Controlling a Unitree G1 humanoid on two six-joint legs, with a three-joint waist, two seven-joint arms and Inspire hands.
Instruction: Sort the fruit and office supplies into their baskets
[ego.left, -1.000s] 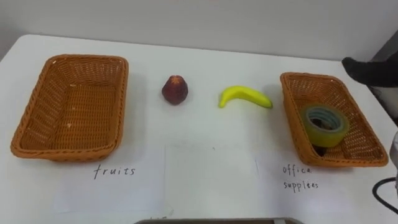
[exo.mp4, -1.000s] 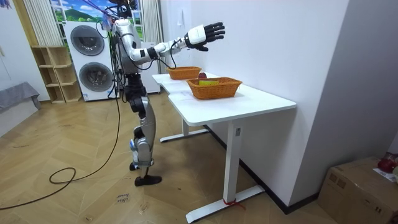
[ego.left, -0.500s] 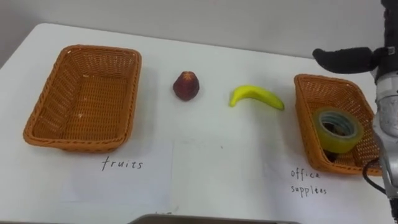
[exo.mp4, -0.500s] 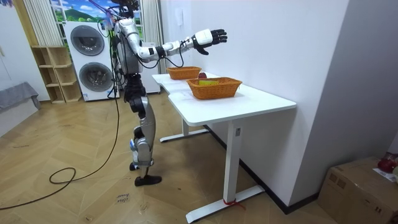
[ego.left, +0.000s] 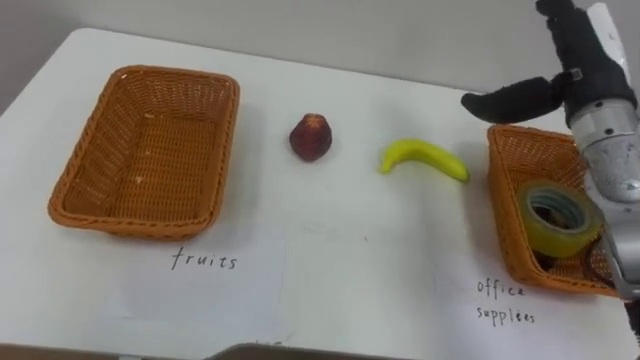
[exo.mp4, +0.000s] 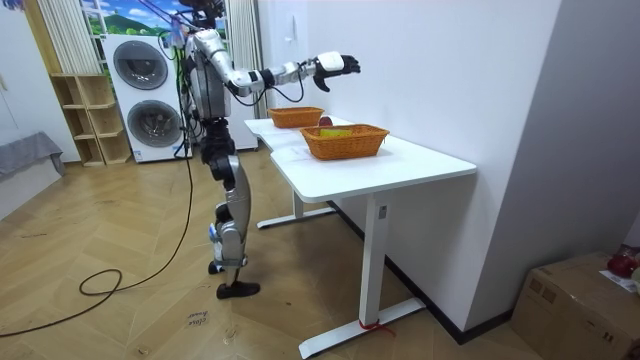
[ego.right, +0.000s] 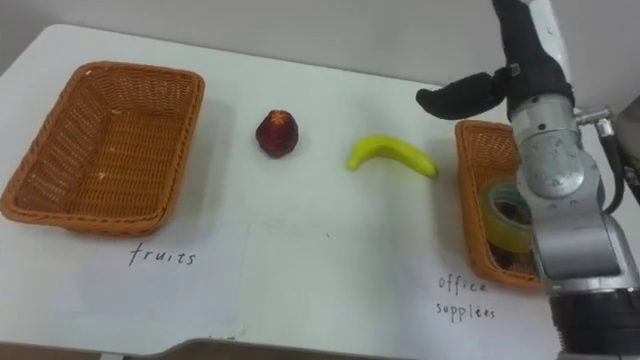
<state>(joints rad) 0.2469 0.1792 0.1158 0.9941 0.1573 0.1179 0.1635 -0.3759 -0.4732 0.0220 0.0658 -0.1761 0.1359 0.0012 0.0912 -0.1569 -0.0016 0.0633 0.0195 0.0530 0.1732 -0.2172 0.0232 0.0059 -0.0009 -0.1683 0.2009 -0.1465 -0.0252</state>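
the yellow banana (ego.left: 423, 159) lies on the white table (ego.left: 400, 90), a bit right of the middle of the frame. it is near the right basket (ego.left: 507, 215) but not in it. the red fruit (ego.left: 310, 137) sits on the table too, between the banana and the left basket (ego.left: 150, 150). a roll of tape (ego.left: 556, 215) leans inside the right basket. we see the right hand (ego.left: 575, 70) up in the air at the upper right, over the far end of that basket. its fingers are straight and its thumb sticks out to the left, holding nothing. in the room view the robot stands by the table with this arm held out.
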